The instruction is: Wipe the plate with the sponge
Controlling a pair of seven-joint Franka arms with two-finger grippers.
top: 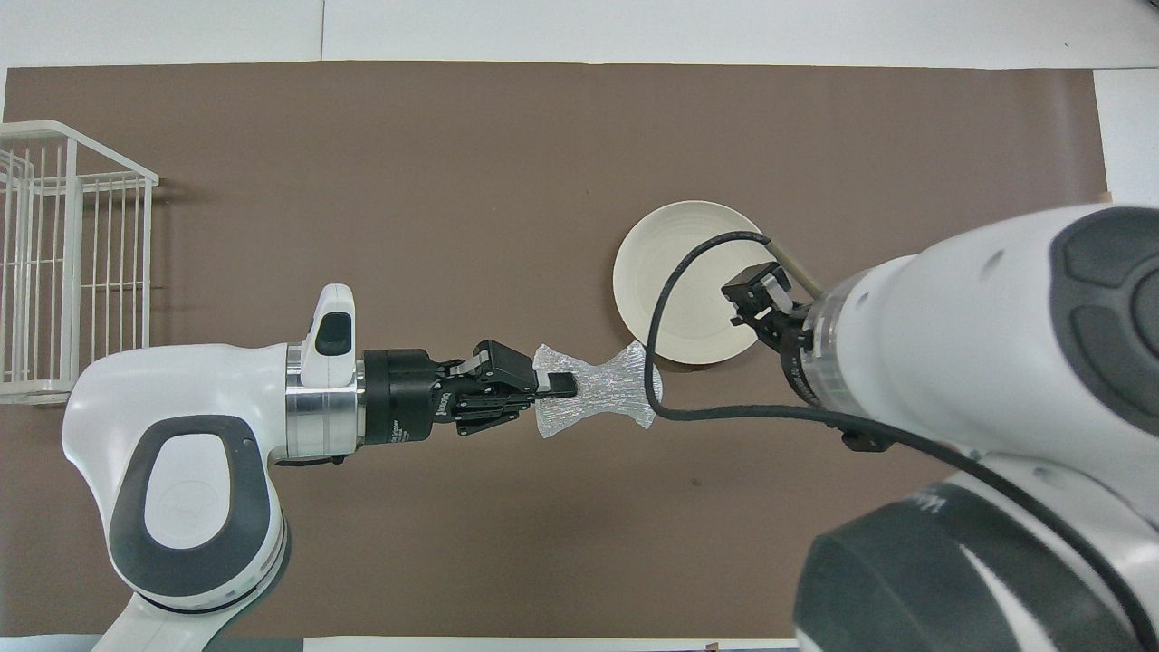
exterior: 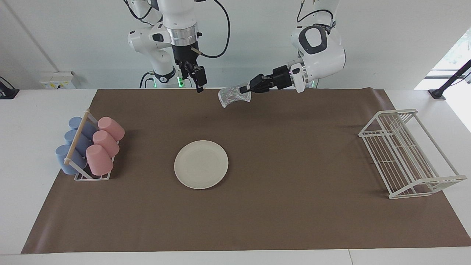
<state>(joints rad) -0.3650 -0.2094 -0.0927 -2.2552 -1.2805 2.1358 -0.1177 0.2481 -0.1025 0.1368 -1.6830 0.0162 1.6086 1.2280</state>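
Your left gripper (exterior: 243, 89) is up in the air over the middle of the brown mat (exterior: 279, 154), reaching out sideways from its arm, jaws pinching the sponge (exterior: 233, 96). In the overhead view the sponge (top: 593, 401) is squeezed at its middle into a bow-tie shape, its free end flaring out past the fingertips. It touches nothing but your left gripper (top: 563, 388).

Your right gripper (exterior: 198, 81) hangs pointing downward over the mat, toward the right arm's end of the counter (exterior: 29, 110). It holds nothing, and its jaws are spread wide. From above, the right gripper (top: 759, 294) overlaps the plate's rim, but the facing view shows it well above the mat.

The plate (exterior: 201, 164) lies flat on the mat, farther from the robots than both grippers, bare inside.

At the right arm's end of the mat a small rack (exterior: 92, 176) holds 3 pink cups (exterior: 103, 143) and 3 blue cups (exterior: 73, 141) lying tilted. At the left arm's end stands a white wire rack (exterior: 408, 154).
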